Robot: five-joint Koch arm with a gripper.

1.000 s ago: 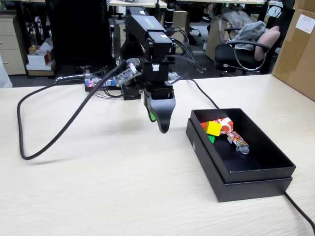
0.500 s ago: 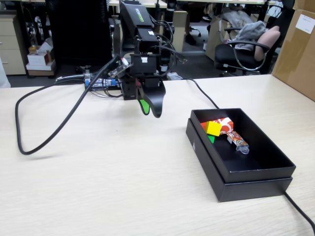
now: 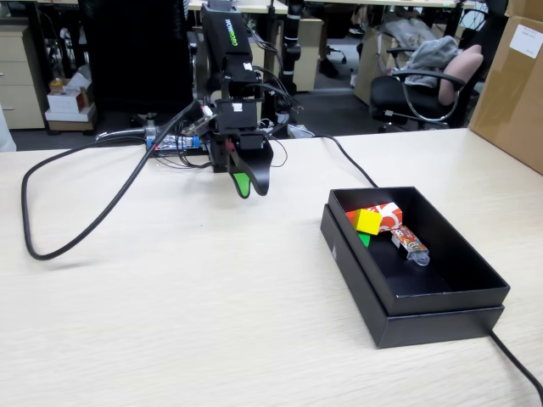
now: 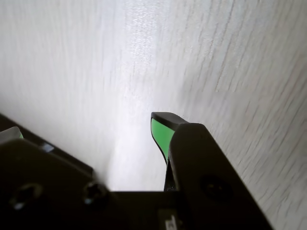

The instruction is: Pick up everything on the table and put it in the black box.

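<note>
The gripper [image 3: 251,188] hangs above the table [image 3: 170,322], tips pointing down, close in front of the arm's base at the far side in the fixed view. Its jaws stand wide apart — a green pad shows on the inner face of one, the black jaw stands well apart from it, and nothing is held between them. In the wrist view the gripper [image 4: 162,125] shows one green-lined tip over bare pale wood grain and the other at the far left, so the wide gap can be seen there.

Out to the right in the fixed view sits the box [image 3: 441,292] — shallow, matte black, rectangular, standing on a slightly wider black base, well apart from the gripper. Everything is gathered in its far-left corner. One yellow cube [image 3: 368,221], small and bright, lies on top. One green cube [image 3: 365,240] peeks out just beneath it, mostly hidden. One red carton [image 3: 389,215], longer, with white swirl print, lies behind and beside the yellow cube, touching it. One slim colourful packet [image 3: 409,242] with a clear end lies beside the carton, angled toward the box's middle.

A thick black cable [image 3: 68,212] loops across the table's left side, and another runs off past the box's near-right corner.
</note>
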